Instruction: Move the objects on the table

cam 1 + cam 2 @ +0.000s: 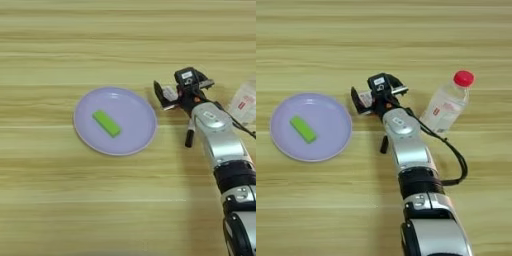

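Note:
A small green block [106,123] lies on the round lavender plate [131,107] at centre left. Just right of the plate's rim, my right gripper [174,90] hangs low over the table [75,210]. It is open, with one black finger [159,92] towards the plate. The red-and-white card [367,98] shows between the fingers. A dark marker pen [189,137] lies on the wood beside and partly under my silver forearm [406,145]. The clear bottle [445,107] with its red cap [463,78] stands upright to the right of the arm.
A black cable [456,155] loops off the forearm towards the bottle. Bare wood runs along the far side and the front left.

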`<action>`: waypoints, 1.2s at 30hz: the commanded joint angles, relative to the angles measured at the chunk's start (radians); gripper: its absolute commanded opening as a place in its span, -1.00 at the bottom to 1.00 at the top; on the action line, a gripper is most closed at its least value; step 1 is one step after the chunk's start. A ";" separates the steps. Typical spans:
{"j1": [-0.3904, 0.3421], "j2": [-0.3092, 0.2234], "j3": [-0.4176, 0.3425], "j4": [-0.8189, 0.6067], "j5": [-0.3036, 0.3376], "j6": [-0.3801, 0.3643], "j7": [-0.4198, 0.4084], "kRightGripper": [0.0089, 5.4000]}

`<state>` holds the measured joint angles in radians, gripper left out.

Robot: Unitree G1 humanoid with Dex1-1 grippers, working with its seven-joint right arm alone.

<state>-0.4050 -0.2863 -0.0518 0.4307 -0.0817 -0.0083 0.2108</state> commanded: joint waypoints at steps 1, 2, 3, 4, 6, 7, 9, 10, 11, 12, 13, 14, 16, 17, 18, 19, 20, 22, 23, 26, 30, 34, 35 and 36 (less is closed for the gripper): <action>0.029 0.022 0.050 -0.276 0.025 0.048 0.046 0.99; 0.052 0.031 0.071 -0.330 0.025 0.068 0.059 0.99; 0.073 0.042 0.093 -0.375 0.028 0.090 0.076 0.99; 0.088 0.049 0.110 -0.408 0.030 0.110 0.090 0.99; 0.119 0.063 0.151 -0.464 0.028 0.155 0.120 0.99; 0.130 0.067 0.167 -0.483 0.025 0.172 0.130 0.99; 0.153 0.073 0.208 -0.513 0.021 0.210 0.157 0.99; 0.160 0.075 0.224 -0.522 0.017 0.228 0.166 0.99; 0.167 0.077 0.242 -0.523 0.013 0.244 0.177 0.99; 0.170 0.078 0.253 -0.520 0.009 0.253 0.181 0.99; 0.170 0.080 0.262 -0.509 0.004 0.259 0.184 0.99; 0.168 0.082 0.272 -0.492 -0.003 0.264 0.186 0.99; 0.167 0.083 0.287 -0.473 -0.012 0.270 0.191 0.99; 0.168 0.085 0.294 -0.469 -0.014 0.272 0.195 0.99; 0.169 0.087 0.300 -0.466 -0.017 0.273 0.197 0.99; 0.169 0.088 0.306 -0.462 -0.019 0.273 0.199 0.99; 0.169 0.091 0.313 -0.453 -0.021 0.275 0.203 0.99; 0.166 0.093 0.321 -0.436 -0.023 0.277 0.208 0.99; 0.164 0.094 0.322 -0.429 -0.023 0.279 0.209 0.99; 0.153 0.096 0.327 -0.402 -0.026 0.287 0.213 0.99; 0.144 0.091 0.333 -0.372 -0.042 0.297 0.214 0.99; 0.136 0.080 0.343 -0.336 -0.060 0.296 0.223 0.90; 0.134 0.079 0.344 -0.329 -0.062 0.295 0.224 0.85; 0.133 0.080 0.345 -0.325 -0.063 0.294 0.225 0.81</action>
<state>-0.2252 -0.1917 0.2983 0.1106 -0.1313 0.2941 0.4447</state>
